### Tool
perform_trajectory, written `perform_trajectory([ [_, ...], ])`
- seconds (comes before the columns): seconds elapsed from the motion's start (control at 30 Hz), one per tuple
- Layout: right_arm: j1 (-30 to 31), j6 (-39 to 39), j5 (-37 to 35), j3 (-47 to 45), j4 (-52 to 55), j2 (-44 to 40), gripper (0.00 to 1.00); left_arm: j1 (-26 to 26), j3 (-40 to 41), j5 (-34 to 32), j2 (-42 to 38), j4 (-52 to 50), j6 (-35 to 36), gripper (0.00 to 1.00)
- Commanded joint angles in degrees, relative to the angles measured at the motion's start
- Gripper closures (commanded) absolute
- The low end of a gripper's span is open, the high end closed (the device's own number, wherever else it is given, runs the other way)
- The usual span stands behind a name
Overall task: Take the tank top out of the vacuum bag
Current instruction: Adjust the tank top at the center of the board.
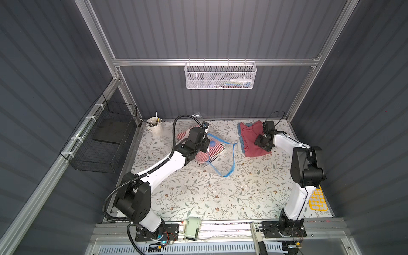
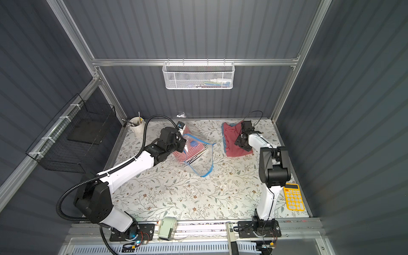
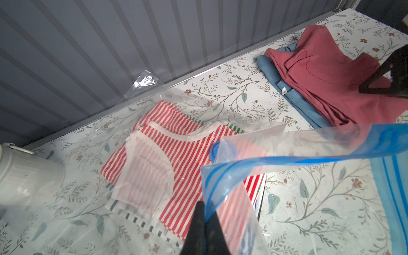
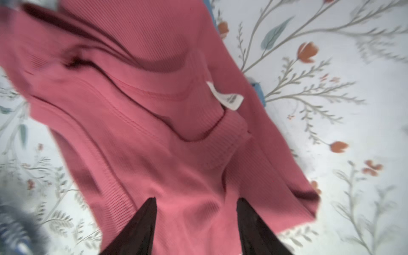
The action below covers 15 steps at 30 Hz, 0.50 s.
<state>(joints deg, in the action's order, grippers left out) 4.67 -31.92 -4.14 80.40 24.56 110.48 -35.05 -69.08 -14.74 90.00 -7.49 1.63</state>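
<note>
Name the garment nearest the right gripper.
The pink ribbed top, lying over the blue garment, outside the vacuum bag; the striped tops are inside it.

Floral tabletop (image 1: 220,192), white cup (image 1: 155,128) of tools at 10 o'clock, yellow calculator (image 2: 293,197) at 4 o'clock, pale green device (image 1: 192,227) at 6 o'clock, white mesh basket (image 1: 220,76) on the back rail at 12 o'clock, black wire basket (image 1: 103,141) on the wall at 9 o'clock
</note>
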Motion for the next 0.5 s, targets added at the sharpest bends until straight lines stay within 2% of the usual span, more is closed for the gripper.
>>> perform_trajectory([
  [0.0,1.05,2.63,-0.28,4.71,-1.28,-0.56,0.36,0.42,-1.67,0.78,-1.1,-1.08,-0.9,1.0],
  [0.13,1.05,3.19,3.3,11.55,-4.82,4.68,0.34,0.42,-1.8,0.7,-0.96,-1.17,-0.75,1.0],
  [0.3,1.07,3.26,4.61,22.78,-4.25,14.04,0.34,0.42,-1.77,0.45,-0.74,-1.19,-0.49,1.0],
  [0.47,0.73,1.32,5.93,32.89,-3.08,23.41,0.29,0.42,-1.77,0.58,-0.52,-1.19,-0.4,1.0],
])
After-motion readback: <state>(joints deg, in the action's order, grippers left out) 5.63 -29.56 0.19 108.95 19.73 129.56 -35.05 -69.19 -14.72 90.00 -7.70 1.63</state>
